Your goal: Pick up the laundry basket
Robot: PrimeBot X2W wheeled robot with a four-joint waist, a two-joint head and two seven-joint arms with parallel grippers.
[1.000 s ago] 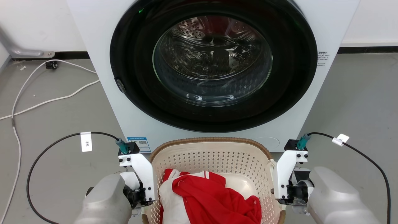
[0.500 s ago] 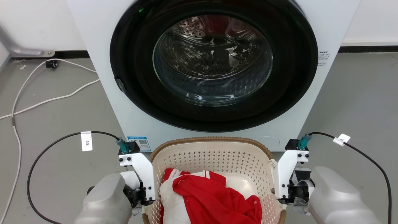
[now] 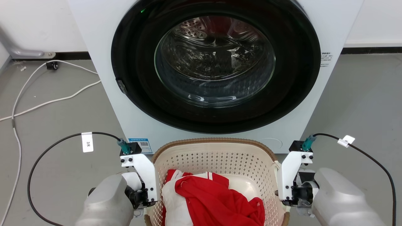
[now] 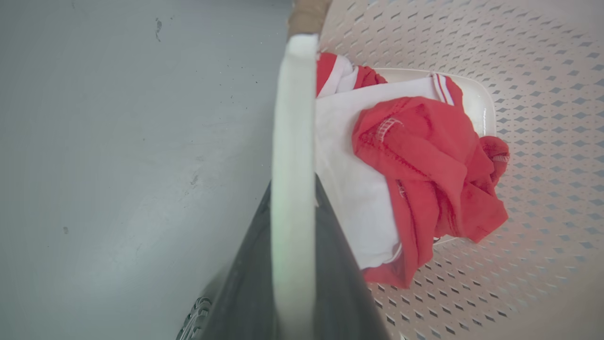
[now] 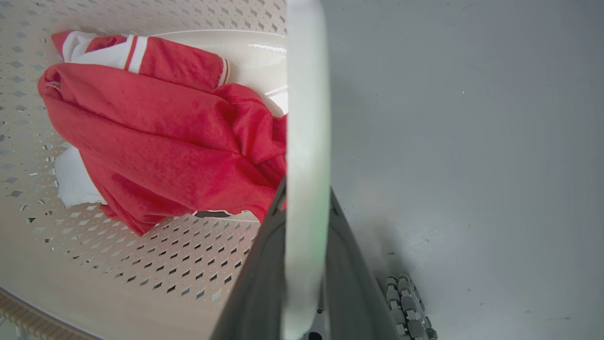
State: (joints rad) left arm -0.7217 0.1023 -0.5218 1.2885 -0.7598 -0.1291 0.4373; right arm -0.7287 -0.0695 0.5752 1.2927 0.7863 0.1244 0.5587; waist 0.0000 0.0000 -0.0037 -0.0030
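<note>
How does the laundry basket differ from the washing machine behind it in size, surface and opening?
The laundry basket is far smaller than the washing machine. The basket's cream walls are perforated, with a brown woven-look rim; the machine's white front is smooth. The basket opens upward, showing red and white clothes; the machine's round glass door faces forward. Both are pale-bodied.

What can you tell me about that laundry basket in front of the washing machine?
The laundry basket is cream plastic, rounded-rectangular, with diamond-perforated walls, a brown woven-look rim and white side handles. It sits upright close before the washing machine, holding a crumpled red and white garment. The left pincer and right pincer each clamp one handle between dark fingers. Whether it is off the floor cannot be told.
</note>
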